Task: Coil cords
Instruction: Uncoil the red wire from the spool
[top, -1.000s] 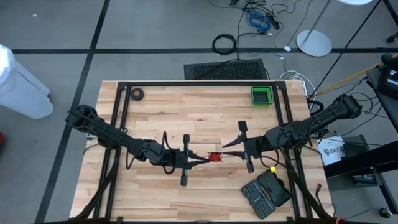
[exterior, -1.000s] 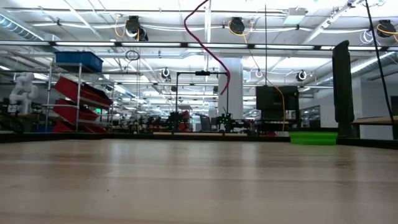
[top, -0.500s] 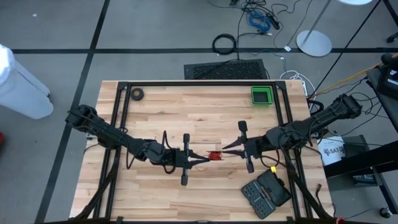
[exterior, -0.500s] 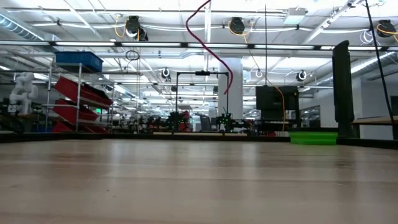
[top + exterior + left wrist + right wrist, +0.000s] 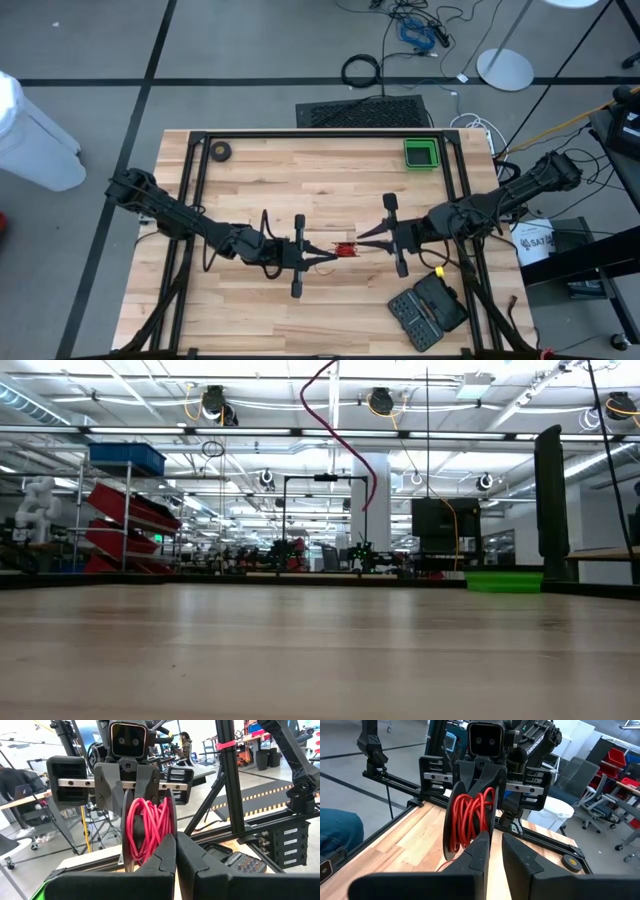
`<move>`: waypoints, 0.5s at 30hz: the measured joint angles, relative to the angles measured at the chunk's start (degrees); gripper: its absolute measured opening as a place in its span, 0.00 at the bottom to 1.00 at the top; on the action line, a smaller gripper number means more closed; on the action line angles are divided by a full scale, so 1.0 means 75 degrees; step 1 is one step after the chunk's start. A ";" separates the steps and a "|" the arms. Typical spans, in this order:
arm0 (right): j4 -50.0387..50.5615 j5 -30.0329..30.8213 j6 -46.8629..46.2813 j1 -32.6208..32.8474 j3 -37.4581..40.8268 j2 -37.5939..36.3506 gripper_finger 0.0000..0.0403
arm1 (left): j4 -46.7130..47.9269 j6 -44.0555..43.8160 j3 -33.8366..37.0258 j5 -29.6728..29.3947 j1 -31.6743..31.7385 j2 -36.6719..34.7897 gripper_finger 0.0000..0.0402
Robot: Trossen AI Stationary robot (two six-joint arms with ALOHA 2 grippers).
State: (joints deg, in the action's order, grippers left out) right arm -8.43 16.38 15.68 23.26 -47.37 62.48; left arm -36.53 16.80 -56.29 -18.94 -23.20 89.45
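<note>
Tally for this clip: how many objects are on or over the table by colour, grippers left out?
Red: 1, the cord coiled on its reel, held over the table
Green: 1, the bin
Black: 2, the tape roll and the bit case
Total: 4

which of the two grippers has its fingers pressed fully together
The left gripper: its fingertips meet with no gap at the red cord coil. The right gripper shows a narrow gap between its fingers.

Cord (image 5: pixel 345 250) mid-table between left gripper (image 5: pixel 328 256) and right gripper (image 5: pixel 364 240)
</note>
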 joint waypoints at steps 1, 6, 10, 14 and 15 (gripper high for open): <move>0.0000 0.0000 0.0000 -0.0008 0.0000 0.0000 0.10 | 0.0000 0.0000 0.0000 -0.0002 0.0000 0.0000 0.00; -0.0037 0.0003 0.0003 -0.0008 0.0000 0.0073 0.10 | -0.0003 -0.0020 0.0000 0.0001 -0.0006 0.0000 0.00; -0.0116 0.0023 0.0057 -0.0058 0.0000 0.0274 0.10 | 0.0000 -0.0020 0.0003 0.0001 -0.0006 0.0000 0.00; -0.0119 0.0010 0.0069 -0.0152 0.0000 0.0372 0.10 | 0.0006 -0.0020 0.0006 -0.0002 -0.0006 0.0000 0.00; -0.0117 0.0003 0.0077 -0.0157 0.0000 0.0373 0.10 | 0.0006 -0.0020 0.0006 0.0000 -0.0006 0.0000 0.00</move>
State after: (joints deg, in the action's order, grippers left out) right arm -9.30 16.40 16.26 22.09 -47.37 65.28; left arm -36.49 16.64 -56.25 -18.94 -23.24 89.45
